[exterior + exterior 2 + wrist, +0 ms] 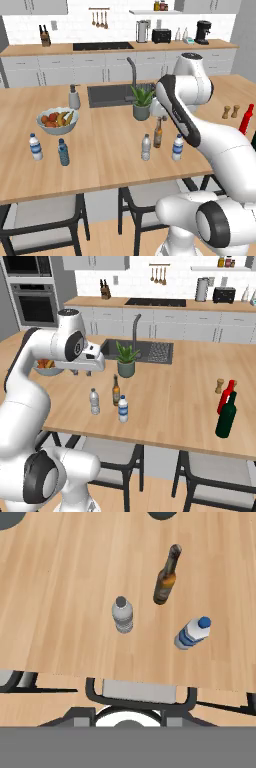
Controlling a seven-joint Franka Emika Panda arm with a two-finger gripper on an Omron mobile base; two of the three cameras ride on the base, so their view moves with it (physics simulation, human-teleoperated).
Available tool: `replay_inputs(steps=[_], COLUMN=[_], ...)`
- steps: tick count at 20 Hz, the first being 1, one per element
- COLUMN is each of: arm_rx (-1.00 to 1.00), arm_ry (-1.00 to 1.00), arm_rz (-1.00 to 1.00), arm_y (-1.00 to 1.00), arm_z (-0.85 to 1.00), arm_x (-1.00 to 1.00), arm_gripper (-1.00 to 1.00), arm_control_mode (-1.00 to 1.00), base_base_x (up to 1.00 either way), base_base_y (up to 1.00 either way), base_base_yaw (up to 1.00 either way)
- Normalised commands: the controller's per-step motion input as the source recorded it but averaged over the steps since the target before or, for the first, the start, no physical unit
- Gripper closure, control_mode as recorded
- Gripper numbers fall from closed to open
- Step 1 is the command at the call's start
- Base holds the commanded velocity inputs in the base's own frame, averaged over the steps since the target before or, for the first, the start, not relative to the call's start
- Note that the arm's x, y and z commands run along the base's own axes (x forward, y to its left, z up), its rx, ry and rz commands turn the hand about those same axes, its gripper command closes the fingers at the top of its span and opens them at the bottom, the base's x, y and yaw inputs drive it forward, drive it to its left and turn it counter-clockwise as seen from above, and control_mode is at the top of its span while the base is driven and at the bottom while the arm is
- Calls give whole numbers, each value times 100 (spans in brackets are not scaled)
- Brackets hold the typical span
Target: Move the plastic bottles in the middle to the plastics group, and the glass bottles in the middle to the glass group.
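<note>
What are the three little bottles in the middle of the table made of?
The plain bottle looks like thin clear plastic, greyish and see-through. The blue-label bottle seems the same clear plastic, with a printed band. The brown bottle looks like glossy amber glass with a dark narrow neck, though the rendering leaves that partly open.

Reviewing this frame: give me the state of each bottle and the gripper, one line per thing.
Plain water bottle: upright in the middle, not held.
Blue-label water bottle: upright in the middle, capped.
Brown glass bottle: upright beside them, untouched.
Plastics pair: upright near the fruit bowl.
Red bottle: upright.
Green bottle: upright, next to the red one.
Gripper: state unclear, holding nothing visible.
</note>
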Motion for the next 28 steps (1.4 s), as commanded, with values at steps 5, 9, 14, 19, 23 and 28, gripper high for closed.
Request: replay_inputs(steps=[5,9,14,19,23,28], arm_rx=[-11,-13,-2,0,1,0], arm_ry=[-15,-32,-28,-4,22,37], arm_rz=[-6,-2,0,-1,-1,0], arm_y=[32,64,37,-1,-26,-19], arm_z=[-20,-31,-48,-39,-5,0], arm_x=[8,1,34,73,65,45], arm_gripper=[-100,-100,-100,-100,-100,-100], arm_control_mode=[-100,-100,-100,-100,-100,-100], base_base_x=[0,0,0,0,0,0], base_base_y=[0,0,0,0,0,0], base_base_yaw=[0,0,0,0,0,0])
